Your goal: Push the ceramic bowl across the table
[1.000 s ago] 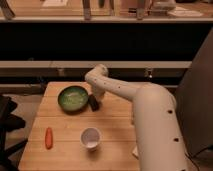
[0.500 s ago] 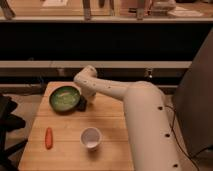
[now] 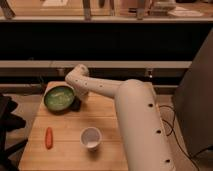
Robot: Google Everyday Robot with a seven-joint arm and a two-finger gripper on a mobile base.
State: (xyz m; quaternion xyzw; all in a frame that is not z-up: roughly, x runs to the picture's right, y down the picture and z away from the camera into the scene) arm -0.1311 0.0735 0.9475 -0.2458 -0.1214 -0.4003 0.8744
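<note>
One real risk from here: sending the ceramic bowl [image 3: 59,97] off the table [image 3: 65,152]. Sits at the far left corner as seen, close to the left edge, so little wood left on that side for any leftward shove. Second risk: glancing off the round, glossy wall and spinning the bowl instead of moving it, or riding up over the low rim and tipping it.

Gripper [image 3: 76,104] down at table height against the bowl's right side, probably touching, though hard to be sure with dark against dark. Open or closed: cannot tell.

Arm [image 3: 102,89] reaching in from the right foreground, bent sharply at an elbow above the far edge, then dropping to the bowl. Carrot [image 3: 48,137] and cup [image 3: 91,138] nearer the camera, well apart from the bowl.
</note>
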